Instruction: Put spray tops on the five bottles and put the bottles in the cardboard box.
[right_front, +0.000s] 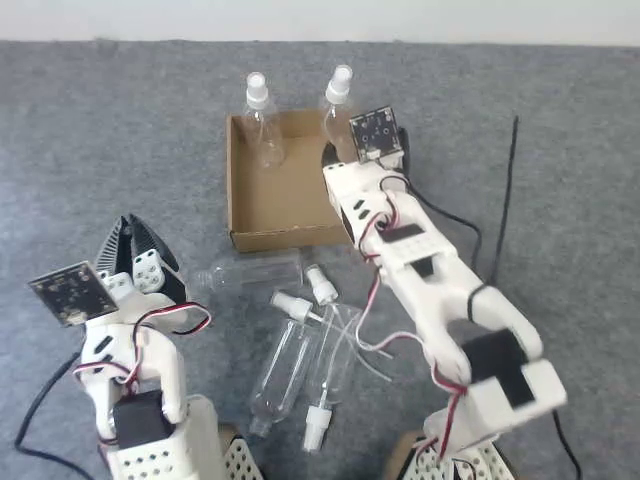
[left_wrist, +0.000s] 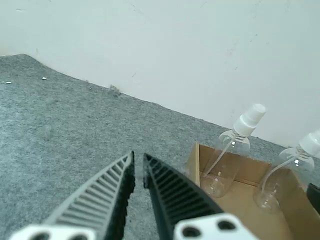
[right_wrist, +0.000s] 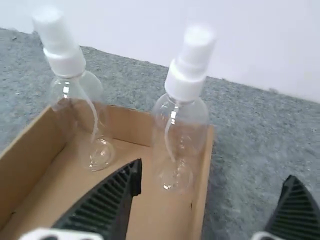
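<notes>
2 capped bottles (right_front: 262, 125) stand upright inside the cardboard box (right_front: 285, 240), at its far wall. Right gripper (right_wrist: 215, 170) is spread wide, straddling the box's right wall. Left gripper (left_wrist: 138, 156) is pressed together and empty, near-left of the box. 2 uncapped bottles (right_front: 285, 365), 1 capped bottle and 2 loose spray tops (right_front: 320, 285) lie just in front of the box.

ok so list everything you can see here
box: 1, brown, mid carpet
capped bottles: 3, clear with white tops, 2 standing in box at its far wall, 1 lying in front of box
bare bottles: 2, clear, lying on carpet in front of box
loose tops: 2, white, among the lying bottles
cable: 1, black, right of box
carpet: 1, grey, underneath
wall: 1, white, behind
left gripper: 1, black, shut, near-left of box
right gripper: 1, black, open, over box's right side
</notes>
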